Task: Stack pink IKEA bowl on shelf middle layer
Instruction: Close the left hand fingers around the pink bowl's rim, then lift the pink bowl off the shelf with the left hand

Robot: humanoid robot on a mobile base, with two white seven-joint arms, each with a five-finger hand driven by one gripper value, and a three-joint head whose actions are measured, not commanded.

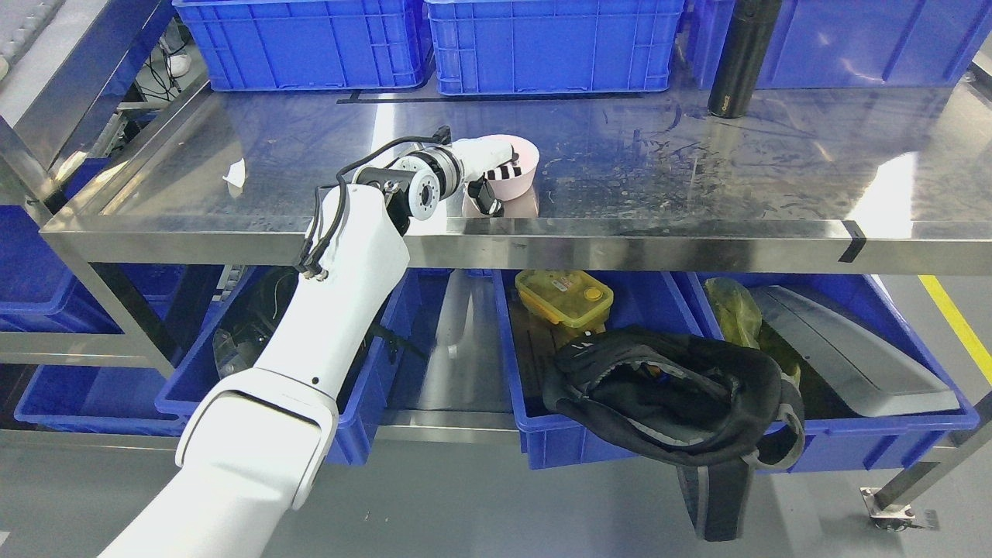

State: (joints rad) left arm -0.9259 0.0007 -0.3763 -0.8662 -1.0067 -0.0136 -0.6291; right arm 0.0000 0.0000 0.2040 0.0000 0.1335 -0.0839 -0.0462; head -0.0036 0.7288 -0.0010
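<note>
L hand (496, 172) is closed on the pink bowl (518, 177), fingers (508, 170) hooked over the near rim and reaching inside, thumb side down along the outer wall. L arm (325, 310) comes up from the lower-left corner, white shell w/ black cables looped near the wrist, and crosses the front lip of the steel shelf (697, 178) to get there.

Bowl sits upright-ish on the shelf's shiny top, near the front edge, a bit left of centre. Its reflection shows in the steel just below it; can't tell if the base is fully down or lifted slightly. Only one bowl visible.

Rest of the shelf top: black bottle (742, 58) standing upright at the back right, well apart from the bowl. Behind it and along the whole back run blue crates (546, 43), side by side. A small white scrap (235, 177) lies far left on the steel. A strip of black tape (852, 240) wraps the front lip toward the right.

Lower level, under the shelf: more blue bins. Middle bin (535, 434) holds a yellow lidded container (564, 298) at the back, and a black bag (670, 391) drapes over its front rim, strap hanging down. Right bin has a grey moulded part (845, 349) and sth yellowish-green beside it, not clear what.

R arm isn't in frame.
</note>
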